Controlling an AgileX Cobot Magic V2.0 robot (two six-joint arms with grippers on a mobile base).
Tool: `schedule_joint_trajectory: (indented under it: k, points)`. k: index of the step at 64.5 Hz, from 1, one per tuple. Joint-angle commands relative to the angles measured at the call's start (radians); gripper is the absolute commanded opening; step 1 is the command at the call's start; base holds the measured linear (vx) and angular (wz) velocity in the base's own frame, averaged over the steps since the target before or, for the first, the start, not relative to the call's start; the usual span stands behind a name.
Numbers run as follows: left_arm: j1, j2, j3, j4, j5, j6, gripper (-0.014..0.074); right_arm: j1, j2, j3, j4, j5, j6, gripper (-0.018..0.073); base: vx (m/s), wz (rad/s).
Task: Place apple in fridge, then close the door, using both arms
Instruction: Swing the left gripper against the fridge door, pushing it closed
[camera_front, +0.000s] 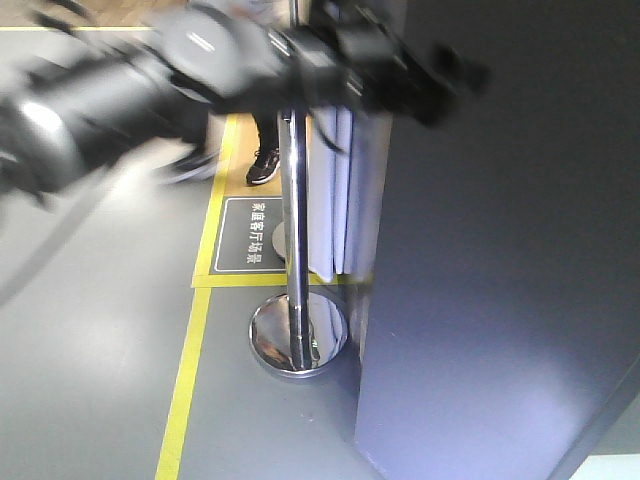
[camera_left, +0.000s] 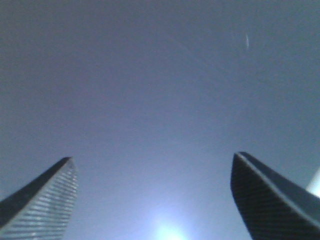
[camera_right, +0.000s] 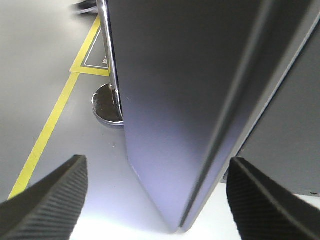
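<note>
Left gripper (camera_left: 152, 200) spread wide, empty, close against the dark door (camera_front: 500, 260); push flat, steady, clear of the chrome post (camera_front: 295, 220). Right gripper (camera_right: 155, 200) likewise open, empty, near the door's edge. Apple unseen, presumably inside the fridge.

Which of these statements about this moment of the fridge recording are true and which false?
1. Both grippers have their fingers spread apart. True: the left gripper and the right gripper are both open.
2. The right gripper holds the apple. False: nothing is between its fingers, and no apple shows in any view.
3. A chrome stanchion post stands on the floor beside the dark grey door. True.
4. The floor carries red lines. False: the floor lines are yellow.
5. The left wrist view shows the fridge's white interior. False: it shows only a plain dark grey surface.
</note>
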Motion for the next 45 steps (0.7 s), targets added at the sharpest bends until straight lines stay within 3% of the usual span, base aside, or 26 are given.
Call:
schedule_joint_trajectory:
  k: [1, 10, 19, 32, 45]
  points:
    - [0.038, -0.108, -0.037, -0.01, 0.059, 0.003, 0.0554, -0.005, 0.014, -0.026, -0.016, -0.06, -0.005, 0.0547, 0.0, 0.0]
    - [0.091, -0.17, -0.035, 0.083, 0.247, 0.002, 0.0524, -0.005, 0.014, -0.026, -0.016, -0.06, -0.005, 0.0547, 0.0, 0.0]
    - [0.137, -0.246, 0.038, 0.104, 0.334, 0.002, 0.0494, -0.005, 0.014, -0.026, -0.016, -0.06, -0.005, 0.0547, 0.0, 0.0]
    - [0.259, -0.446, 0.362, 0.102, 0.191, 0.015, 0.0466, -0.005, 0.014, -0.026, -0.016, -0.06, -0.005, 0.0547, 0.0, 0.0]
    - [0.301, -0.666, 0.683, 0.103, -0.029, 0.022, 0.0465, -0.005, 0.014, -0.026, -0.016, -0.06, -0.005, 0.0547, 0.0, 0.0]
